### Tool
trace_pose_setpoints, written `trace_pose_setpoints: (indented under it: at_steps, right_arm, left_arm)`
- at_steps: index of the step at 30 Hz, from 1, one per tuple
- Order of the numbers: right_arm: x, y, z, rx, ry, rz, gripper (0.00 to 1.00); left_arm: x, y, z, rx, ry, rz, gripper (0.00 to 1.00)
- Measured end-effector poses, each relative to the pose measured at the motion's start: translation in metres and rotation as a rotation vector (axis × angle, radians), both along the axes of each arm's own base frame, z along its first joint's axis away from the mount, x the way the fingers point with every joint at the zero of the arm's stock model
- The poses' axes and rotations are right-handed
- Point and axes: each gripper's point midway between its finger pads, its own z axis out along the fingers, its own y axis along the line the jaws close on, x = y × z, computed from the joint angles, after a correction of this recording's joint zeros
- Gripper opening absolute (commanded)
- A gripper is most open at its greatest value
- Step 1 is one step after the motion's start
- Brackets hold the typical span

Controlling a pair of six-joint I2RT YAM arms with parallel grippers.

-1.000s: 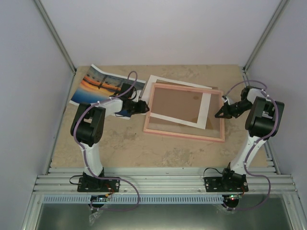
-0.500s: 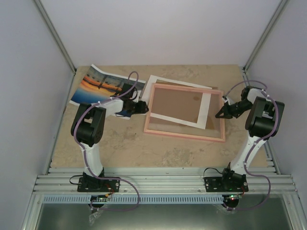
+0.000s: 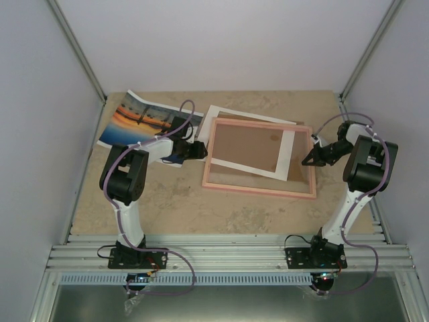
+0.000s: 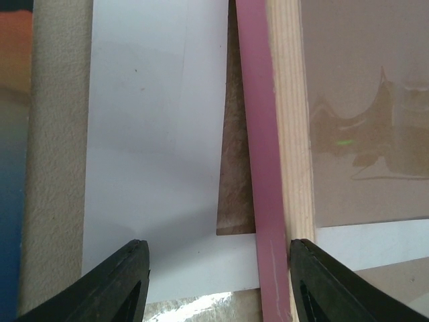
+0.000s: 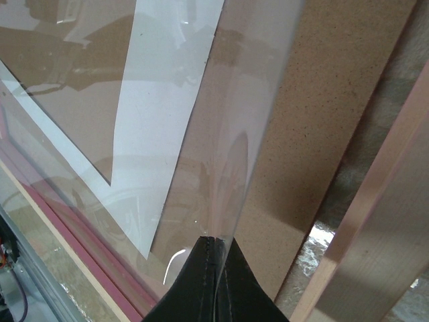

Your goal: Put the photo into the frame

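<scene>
The photo [image 3: 144,119], an orange sunset print, lies at the back left of the table; its edge shows in the left wrist view [image 4: 12,168]. The pink frame [image 3: 258,188] lies in the middle, over a brown board with a white border [image 3: 249,149]. My left gripper [image 3: 202,151] is open, and its right finger rests against the frame's left rail [image 4: 258,168]. My right gripper [image 3: 307,161] is at the frame's right side, shut [image 5: 216,240] on the edge of a clear pane [image 5: 258,94] that lies over the board.
A white sheet [image 3: 221,114] sticks out under the frame's back left corner, also in the left wrist view [image 4: 154,134]. Brown backing board [image 5: 335,134] and a frame rail [image 5: 382,221] lie beside the pane. Enclosure walls stand on three sides.
The frame and the right gripper have shifted slightly to the right. The left gripper is still at the frame's left rail.
</scene>
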Motion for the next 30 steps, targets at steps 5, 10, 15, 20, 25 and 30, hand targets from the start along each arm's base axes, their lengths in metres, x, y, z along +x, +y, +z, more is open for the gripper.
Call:
trace_pose_setpoints:
  at_steps: [5,10,15,20,25,30]
  right_arm:
    - [0.0007,-0.0004,-0.0003,-0.002,-0.003,0.0,0.01]
    - [0.0012,-0.0009,-0.0006,-0.005,-0.005,0.0,0.01]
    - [0.0012,-0.0009,-0.0006,-0.005,-0.005,0.001,0.01]
    - [0.001,-0.0013,-0.0009,-0.008,-0.005,0.001,0.01]
    - [0.0009,-0.0019,-0.0014,-0.013,-0.004,0.003,0.01]
    - [0.0009,-0.0019,-0.0014,-0.013,-0.004,0.003,0.0]
  left_arm:
    - [0.0005,0.0009,-0.0004,0.006,-0.001,0.003,0.6]
    - [0.0006,0.001,-0.0003,0.008,-0.001,0.004,0.6]
    - [0.0006,0.001,-0.0004,0.008,-0.001,0.003,0.59]
    - [0.0008,0.0011,-0.0005,0.01,-0.001,0.003,0.59]
    - [0.0009,0.001,-0.0006,0.012,-0.002,0.002,0.59]
    - [0.0009,0.0011,-0.0007,0.013,-0.002,0.002,0.59]
